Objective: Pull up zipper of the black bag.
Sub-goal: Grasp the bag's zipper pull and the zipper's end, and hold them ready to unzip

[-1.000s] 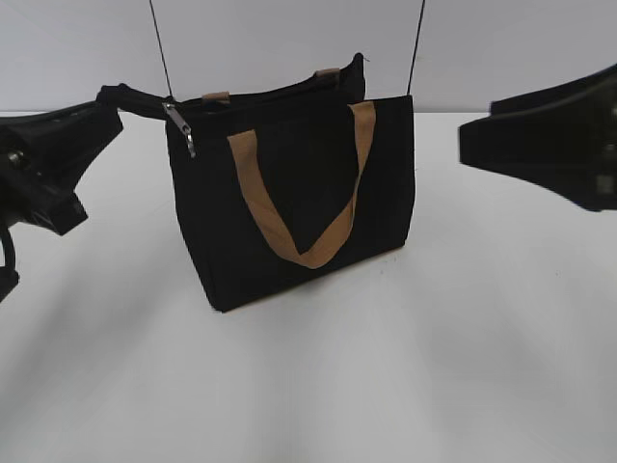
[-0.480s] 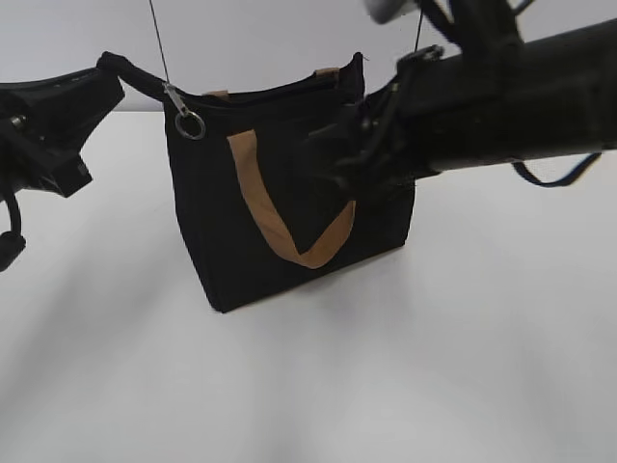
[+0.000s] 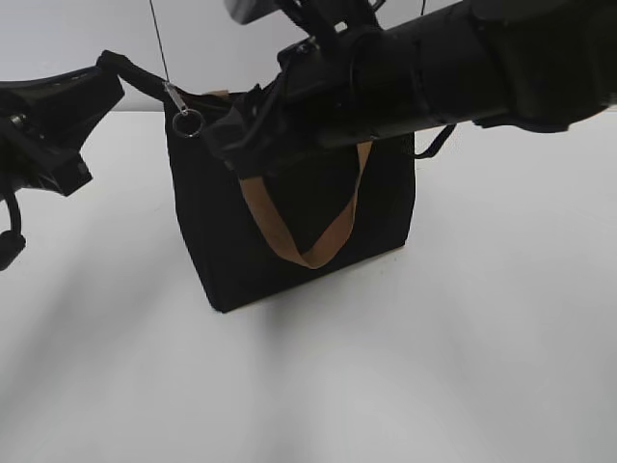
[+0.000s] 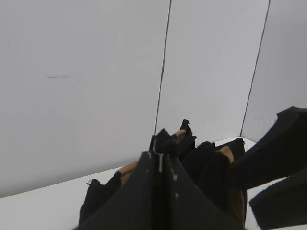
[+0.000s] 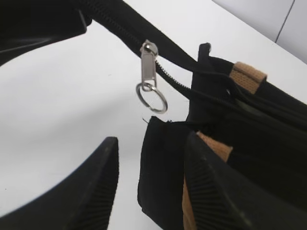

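Observation:
The black bag [image 3: 289,241] stands upright on the white table, one tan strap handle hanging on its front. The zipper [image 3: 183,116], a silver tab with a ring, hangs at the bag's top left corner. It also shows in the right wrist view [image 5: 147,67], on the black track. My left gripper [image 3: 101,82] is shut on the black fabric end of the zipper track [image 4: 165,143] and holds it taut to the left. My right gripper [image 3: 224,145] reaches across the bag's front. Its jaws [image 5: 152,143] are open just below the ring, apart from it.
The white tabletop [image 3: 434,367] spreads in front of and beside the bag. A pale wall [image 4: 86,72] with thin dark seams stands close behind the bag. My right arm [image 3: 463,68] covers the bag's top edge.
My right arm has swung in from the right, across the bag's front to its top left corner near the zipper pull. The left gripper has kept its hold.

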### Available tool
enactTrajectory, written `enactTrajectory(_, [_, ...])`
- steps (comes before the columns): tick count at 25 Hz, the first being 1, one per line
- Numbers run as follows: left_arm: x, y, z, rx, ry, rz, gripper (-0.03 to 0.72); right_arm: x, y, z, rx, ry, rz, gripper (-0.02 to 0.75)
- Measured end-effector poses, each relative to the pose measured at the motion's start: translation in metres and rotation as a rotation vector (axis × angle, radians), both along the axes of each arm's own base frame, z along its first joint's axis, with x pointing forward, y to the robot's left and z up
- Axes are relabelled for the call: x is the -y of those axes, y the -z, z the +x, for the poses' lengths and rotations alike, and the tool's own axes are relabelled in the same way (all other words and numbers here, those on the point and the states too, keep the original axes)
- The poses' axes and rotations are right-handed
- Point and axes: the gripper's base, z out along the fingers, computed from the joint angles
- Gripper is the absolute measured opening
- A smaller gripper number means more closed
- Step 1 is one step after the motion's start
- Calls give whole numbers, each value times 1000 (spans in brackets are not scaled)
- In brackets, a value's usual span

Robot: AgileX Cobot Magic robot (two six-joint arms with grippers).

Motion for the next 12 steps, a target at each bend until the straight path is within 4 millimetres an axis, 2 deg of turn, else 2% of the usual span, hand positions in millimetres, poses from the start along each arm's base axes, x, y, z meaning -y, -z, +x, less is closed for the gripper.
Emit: enactTrajectory(12, [1, 0, 0, 2, 6, 5, 0, -19, 15, 23, -8, 4, -15, 347])
